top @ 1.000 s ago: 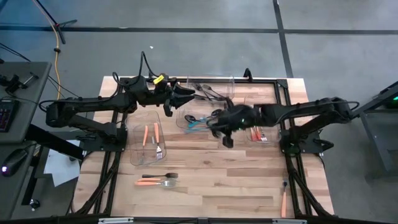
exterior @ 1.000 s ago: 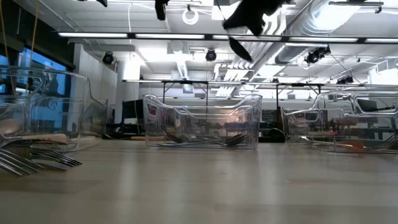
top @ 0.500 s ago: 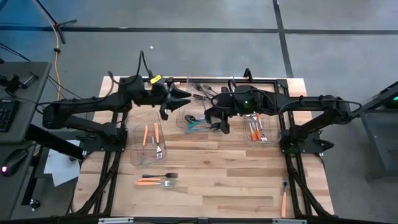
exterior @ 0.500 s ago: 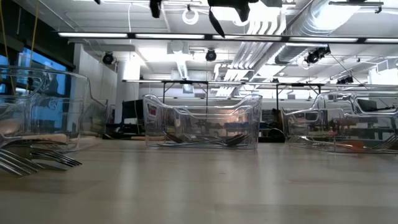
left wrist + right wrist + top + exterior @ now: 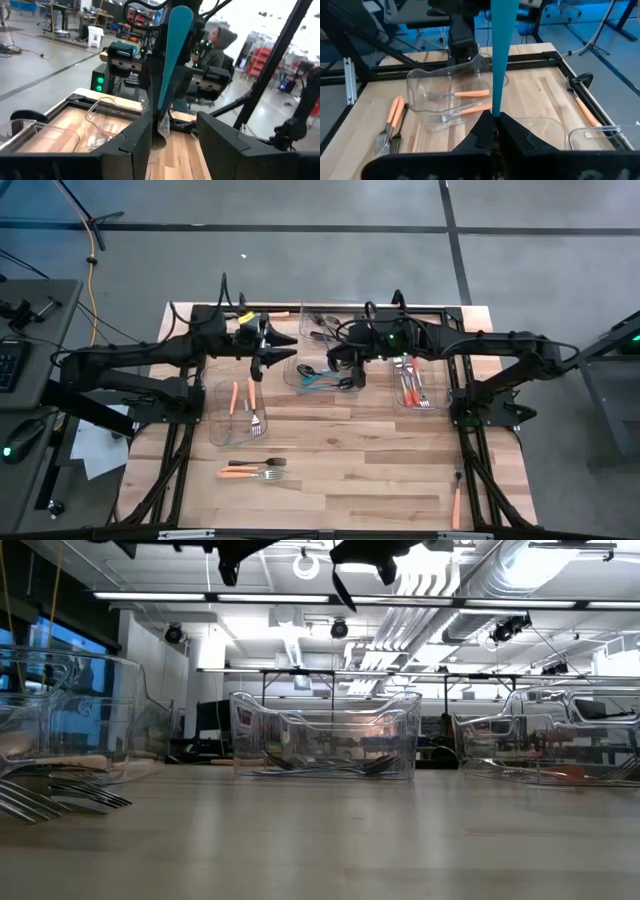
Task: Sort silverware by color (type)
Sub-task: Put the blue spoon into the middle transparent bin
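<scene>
My right gripper hovers over the middle clear bin and is shut on a teal-handled utensil. The utensil also appears as a teal handle in the left wrist view and as a dark sliver in the low view. My left gripper is open, level with the right one on its left, and touches nothing. Teal pieces lie in the middle bin. Orange ones lie in the left bin and the right bin. Black ones lie in the far bin. My right gripper pinches the teal utensil at the narrow end of its handle, between the two shut fingers. The arm reaches in from the table's right. The handle sticks upward from the fingertips. The piece is lifted clear, high above the bins.
An orange fork and a dark piece lie on the bare wood near the near edge. Another orange piece lies by the right frame rail. In the low view the clear bins stand in a row across the table. A hooded person sits beyond the table.
My right gripper has carried the teal utensil up and toward the table's far side. My left gripper has drawn back a little toward the table's left.
</scene>
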{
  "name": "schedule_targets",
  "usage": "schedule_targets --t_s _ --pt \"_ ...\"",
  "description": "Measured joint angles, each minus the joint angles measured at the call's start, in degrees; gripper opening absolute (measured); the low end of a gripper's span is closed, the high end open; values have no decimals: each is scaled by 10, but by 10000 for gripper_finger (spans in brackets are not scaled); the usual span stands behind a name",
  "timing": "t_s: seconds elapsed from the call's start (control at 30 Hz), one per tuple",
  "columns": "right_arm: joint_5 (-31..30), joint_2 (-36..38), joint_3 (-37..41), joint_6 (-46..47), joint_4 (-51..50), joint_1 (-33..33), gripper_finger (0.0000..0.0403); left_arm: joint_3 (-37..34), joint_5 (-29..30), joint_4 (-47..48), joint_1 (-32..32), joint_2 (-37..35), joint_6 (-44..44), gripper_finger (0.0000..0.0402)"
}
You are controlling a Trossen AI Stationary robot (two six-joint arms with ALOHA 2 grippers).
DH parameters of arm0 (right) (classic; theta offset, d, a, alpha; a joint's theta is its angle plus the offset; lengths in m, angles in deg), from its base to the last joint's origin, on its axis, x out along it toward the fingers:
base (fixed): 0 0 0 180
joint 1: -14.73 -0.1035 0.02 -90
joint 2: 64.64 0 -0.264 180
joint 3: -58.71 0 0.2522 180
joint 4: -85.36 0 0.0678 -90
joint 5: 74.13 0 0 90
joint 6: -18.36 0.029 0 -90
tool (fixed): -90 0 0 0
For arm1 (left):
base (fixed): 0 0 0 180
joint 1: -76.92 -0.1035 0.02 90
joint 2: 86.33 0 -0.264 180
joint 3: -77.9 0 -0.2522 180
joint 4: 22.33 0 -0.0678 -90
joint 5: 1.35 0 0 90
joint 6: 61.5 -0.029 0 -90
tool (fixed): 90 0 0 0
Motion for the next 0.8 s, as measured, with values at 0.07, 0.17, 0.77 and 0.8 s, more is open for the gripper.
schedule_targets --t_s 0.07,0.17,0.77,0.8 --pt "2 -6 0 0 2 3 0 -23 2 -38 0 0 20 145" --pt "4 -15 0 0 8 6 0 -42 5 -80 -1 0 38 145" --pt "4 -31 0 -1 22 7 0 -44 -3 -84 -2 0 3 5" --pt "4 -31 0 -1 21 7 0 -44 -3 -84 -2 0 3 3"
